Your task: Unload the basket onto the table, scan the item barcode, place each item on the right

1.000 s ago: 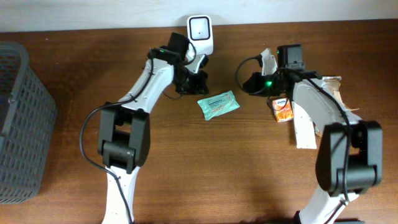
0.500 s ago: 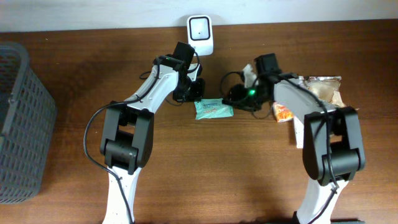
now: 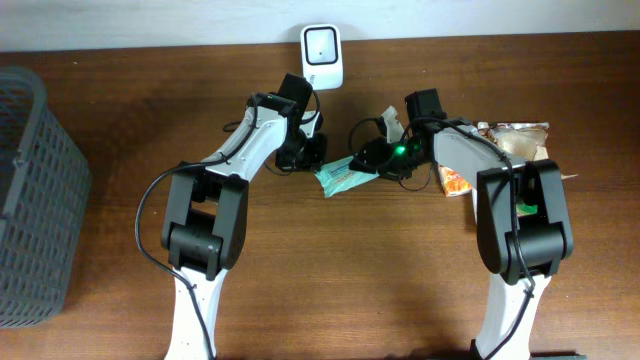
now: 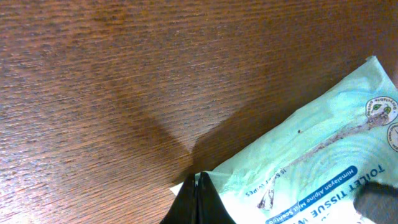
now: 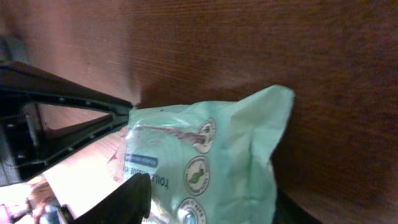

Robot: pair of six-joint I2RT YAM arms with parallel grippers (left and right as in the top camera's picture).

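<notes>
While left pincer [image 4: 199, 186] meets its edge, right pincer [image 5: 210, 191] straddles pack [image 3: 341, 178].

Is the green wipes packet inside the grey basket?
No, the wipes packet is over the middle of the table, far from the basket at the left edge.

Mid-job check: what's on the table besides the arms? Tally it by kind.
Scanner: 1
Basket: 1
Packaged items: 5 (green wipes pack, orange carton, brown snack bag, white pack, green item)
Total: 7
</notes>
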